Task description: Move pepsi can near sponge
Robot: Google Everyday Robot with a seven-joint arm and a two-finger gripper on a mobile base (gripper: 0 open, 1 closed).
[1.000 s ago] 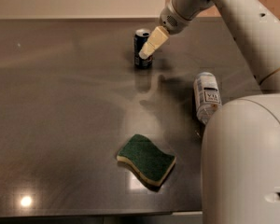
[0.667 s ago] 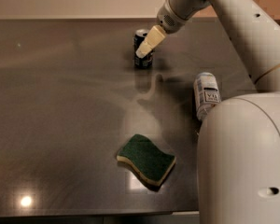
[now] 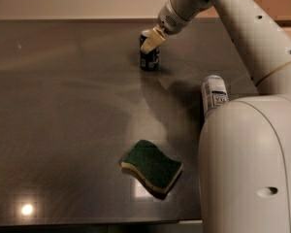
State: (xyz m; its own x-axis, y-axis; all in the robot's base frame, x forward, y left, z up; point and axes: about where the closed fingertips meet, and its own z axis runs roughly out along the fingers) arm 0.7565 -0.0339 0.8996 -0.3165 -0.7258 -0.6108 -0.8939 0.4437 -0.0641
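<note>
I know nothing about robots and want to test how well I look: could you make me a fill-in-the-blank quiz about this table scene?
1. The claw is at the top of the can, which is dark ____ with a silver top.
2. The sponge has a pale yellow base and a dark ____ top.
3. The can stands ____ from the camera than the sponge.

Missing words: blue; green; farther

The gripper point(image 3: 152, 39) hangs over the far side of a dark, glossy surface point(image 3: 63, 106). Behind the jaws runs a pale wall point(image 3: 77, 1), with a tan wooden panel point(image 3: 276, 1) to their right. Well nearer than the jaws and off to the left, a small bright glare point(image 3: 26, 209) shines on the surface.
</note>
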